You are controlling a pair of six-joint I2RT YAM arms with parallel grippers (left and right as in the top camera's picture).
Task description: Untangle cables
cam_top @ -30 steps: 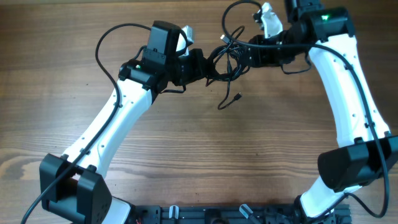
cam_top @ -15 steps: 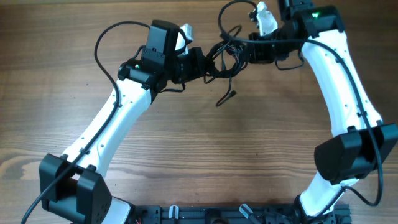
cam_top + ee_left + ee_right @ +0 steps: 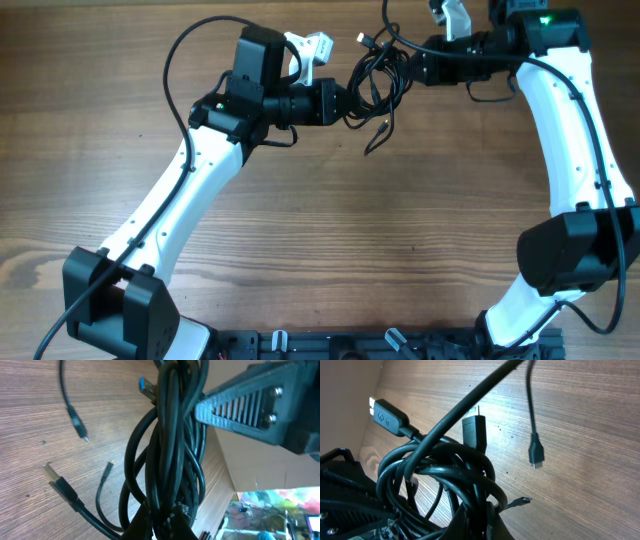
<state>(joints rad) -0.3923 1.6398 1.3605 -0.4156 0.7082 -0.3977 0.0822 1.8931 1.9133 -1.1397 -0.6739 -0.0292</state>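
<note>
Tangle report, going left to right. The left gripper [image 3: 343,103] reaches in along the far side of the table [image 3: 300,230], with its fingers pinched tight on the cables [image 3: 378,82]. The cables hang as one dark knot between the two grippers. The right gripper [image 3: 414,72] is clamped on that same knot from the other side.

From overhead the bunch is stretched roughly left to right, a bit further back at the right. One loose end [image 3: 377,138] trails off toward the near side, and a loop of the right arm's own cable runs out past the top edge. You can't really count strands from up there.

The wrist cams help a lot more. The left wrist view shows the strands wound round each other like a rope, and the long axis runs straight out from the left gripper [image 3: 160,527] toward a ribbed black finger [image 3: 245,407] of the right one. It also picks up a blue plug [image 3: 146,387] at the far end of the bunch, a flat USB plug [image 3: 56,479] and a small plug [image 3: 79,427], both off to the side against the wood.

The right wrist view shows the knot as loose coils coming out of the right gripper [image 3: 477,525]. A marked plug [image 3: 387,416] points up and left, and a tiny plug [image 3: 536,456] points down on its own strand. I can't tell whether those plugs touch the table.
</note>
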